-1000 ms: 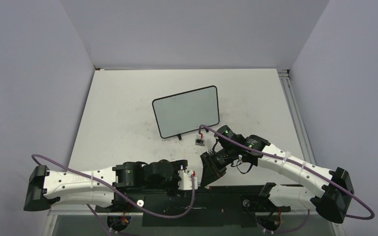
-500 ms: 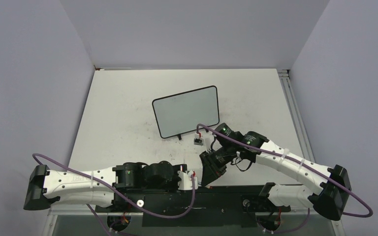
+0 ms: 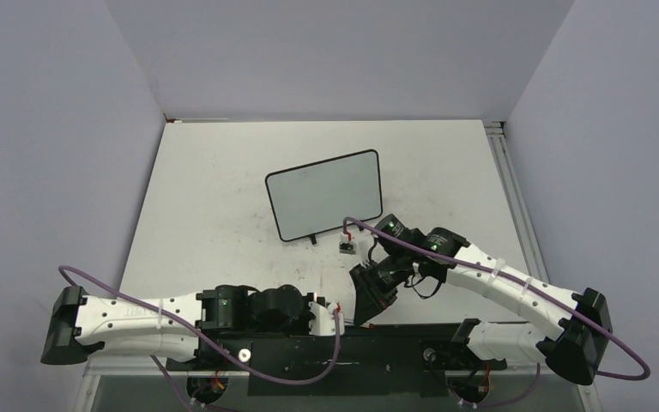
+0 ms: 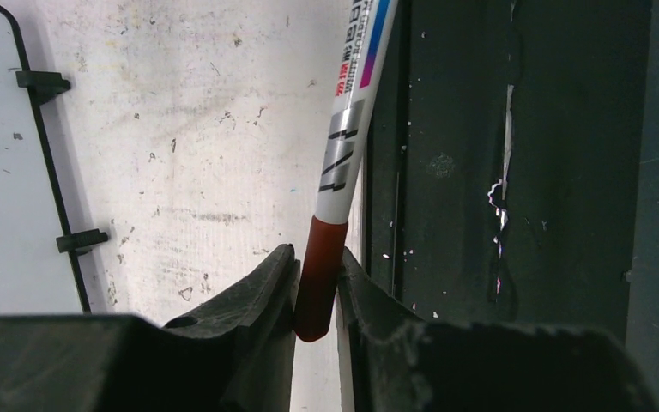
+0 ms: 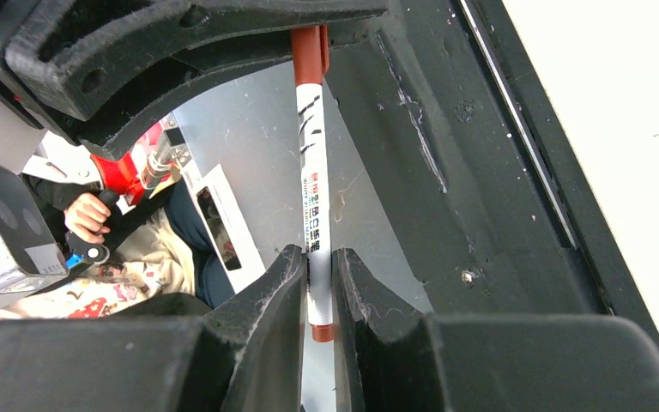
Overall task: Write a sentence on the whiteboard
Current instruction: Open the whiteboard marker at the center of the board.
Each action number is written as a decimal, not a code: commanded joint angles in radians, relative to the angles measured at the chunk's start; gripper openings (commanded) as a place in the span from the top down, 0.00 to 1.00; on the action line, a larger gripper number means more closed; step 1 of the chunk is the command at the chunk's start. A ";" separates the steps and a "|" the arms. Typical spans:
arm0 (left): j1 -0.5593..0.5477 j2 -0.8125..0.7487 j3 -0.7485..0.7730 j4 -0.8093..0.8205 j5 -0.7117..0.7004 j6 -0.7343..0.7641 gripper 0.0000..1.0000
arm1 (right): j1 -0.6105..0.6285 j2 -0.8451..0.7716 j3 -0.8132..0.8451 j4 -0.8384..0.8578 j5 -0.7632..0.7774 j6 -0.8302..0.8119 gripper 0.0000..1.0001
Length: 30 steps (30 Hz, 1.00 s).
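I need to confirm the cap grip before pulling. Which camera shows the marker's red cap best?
Left wrist: the red plastic cap of the white marker is close up, pinched in the left claw. Right wrist shows it farther off, partly hidden by that claw. Top view: too small to tell.

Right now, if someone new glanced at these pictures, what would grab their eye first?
A marker stretched between both arms at the near edge of the table: left fingers pinch its red cap, right fingers clamp the barrel's other end. Beyond them, a black-framed whiteboard sits mid-table, apparently blank.
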 commanded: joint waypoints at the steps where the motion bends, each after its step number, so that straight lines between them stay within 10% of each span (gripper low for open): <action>1: -0.002 -0.038 0.041 0.031 0.001 -0.032 0.91 | 0.001 0.005 0.034 0.043 0.006 0.000 0.95; 5: -0.002 -0.042 0.039 0.031 0.011 -0.048 1.00 | -0.004 0.017 0.041 0.056 0.017 0.008 0.89; 14: 0.059 -0.086 0.026 0.042 -0.051 -0.104 1.00 | -0.195 -0.079 0.039 0.098 0.086 0.029 0.19; 30: 0.311 -0.075 0.070 0.017 0.131 -0.083 1.00 | -0.191 -0.295 -0.181 0.555 0.236 0.248 0.00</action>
